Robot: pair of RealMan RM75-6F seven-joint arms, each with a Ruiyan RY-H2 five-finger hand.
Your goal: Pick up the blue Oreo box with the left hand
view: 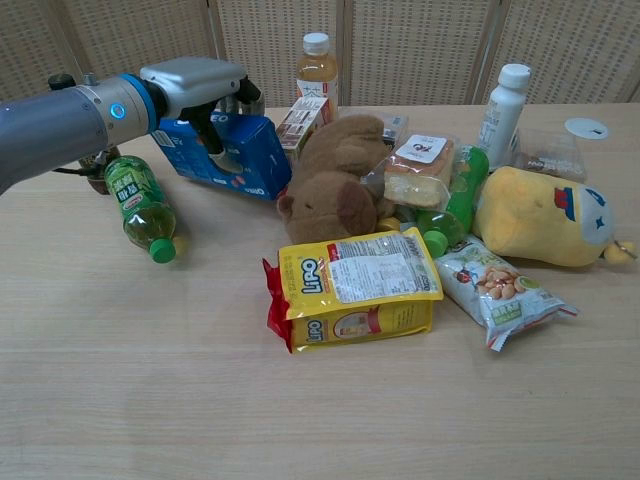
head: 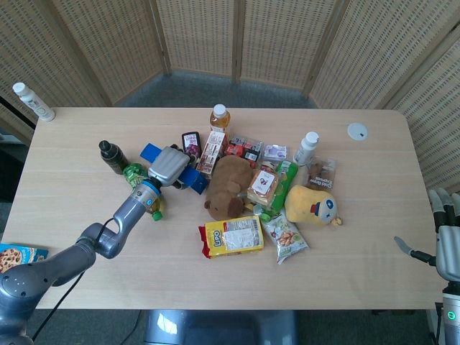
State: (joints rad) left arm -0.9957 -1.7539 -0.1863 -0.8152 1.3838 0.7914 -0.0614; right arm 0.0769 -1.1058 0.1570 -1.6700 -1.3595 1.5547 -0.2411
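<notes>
**Left hand holds the blue Oreo box above the table**

The left hand sits at the upper left of the chest view, its fingers wrapped down over the top of the blue Oreo box and gripping it. The box is tilted and appears lifted off the table, just left of the brown plush animal. In the head view the same hand covers the middle of the box, left of centre in the frame. A green bottle lies on its side below and left of the box. A yellow snack bag lies in the centre foreground. The right hand shows at the lower right edge of the head view, off the table, fingers straight and holding nothing.
</notes>
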